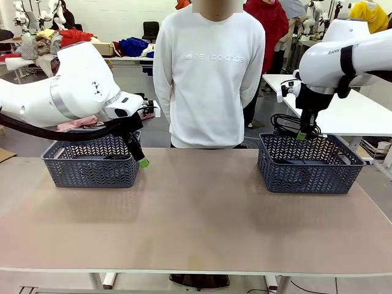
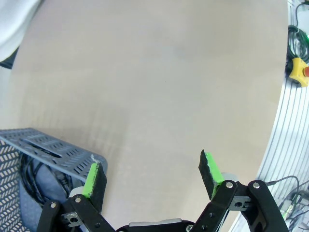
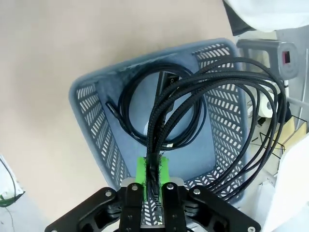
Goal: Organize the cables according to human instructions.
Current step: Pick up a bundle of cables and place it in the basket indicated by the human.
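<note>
My right gripper [image 1: 302,133] hangs over the right grey basket [image 1: 306,166], shut on a black cable [image 1: 291,122] whose loops dangle above the basket. From the right wrist, the gripper [image 3: 152,169] pinches the looped strands of this cable [image 3: 155,130] between its green pads. Below it, a second coiled cable [image 3: 124,113] lies on the floor of the basket [image 3: 91,111]. My left gripper [image 1: 139,156] is at the right front corner of the left basket [image 1: 92,164]. It stands open [image 2: 152,174] over bare table, and a cable [image 2: 31,169] lies inside that basket [image 2: 48,147].
A person in a white sweatshirt [image 1: 208,73] stands at the far edge between the two baskets, hands out of sight. The tan tabletop [image 1: 196,208] stretches wide and bare between and in front of the baskets. A white table [image 1: 355,113] stands behind the right basket.
</note>
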Available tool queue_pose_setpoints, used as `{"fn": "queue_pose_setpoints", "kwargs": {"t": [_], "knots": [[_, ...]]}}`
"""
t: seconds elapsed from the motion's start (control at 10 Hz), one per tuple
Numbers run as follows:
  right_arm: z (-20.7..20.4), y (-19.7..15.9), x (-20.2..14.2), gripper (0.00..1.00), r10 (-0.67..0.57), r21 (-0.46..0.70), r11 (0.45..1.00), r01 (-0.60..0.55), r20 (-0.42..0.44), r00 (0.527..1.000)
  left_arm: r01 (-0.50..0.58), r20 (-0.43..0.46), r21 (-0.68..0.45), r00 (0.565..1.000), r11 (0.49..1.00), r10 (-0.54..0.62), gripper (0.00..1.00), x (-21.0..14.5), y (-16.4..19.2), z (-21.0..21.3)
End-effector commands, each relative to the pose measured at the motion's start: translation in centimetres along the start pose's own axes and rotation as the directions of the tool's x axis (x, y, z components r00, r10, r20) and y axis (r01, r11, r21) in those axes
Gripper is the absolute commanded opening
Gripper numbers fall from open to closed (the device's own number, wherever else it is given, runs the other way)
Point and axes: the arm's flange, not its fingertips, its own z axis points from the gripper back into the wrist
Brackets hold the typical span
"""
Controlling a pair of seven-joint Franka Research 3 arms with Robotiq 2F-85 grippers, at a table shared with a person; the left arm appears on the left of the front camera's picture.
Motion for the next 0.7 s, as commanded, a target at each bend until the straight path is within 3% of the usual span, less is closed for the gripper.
{"fn": "queue_pose_setpoints", "kwargs": {"t": [0.0,0.6], "knots": [[-1.2,0.2,-1.3,0.0,0.093,0.006,0.996,-0.093,0.031,0.995,0.001,-0.002,-0.003,1.0,1.0,-0.001,1.0,-0.1,0.2,0.1],[-4.2,-0.2,-2.2,0.0,0.187,-0.037,0.982,-0.186,0.012,0.982,0.001,-0.002,-0.003,1.0,1.0,-0.001,1.0,-0.1,0.2,0.1]]}}
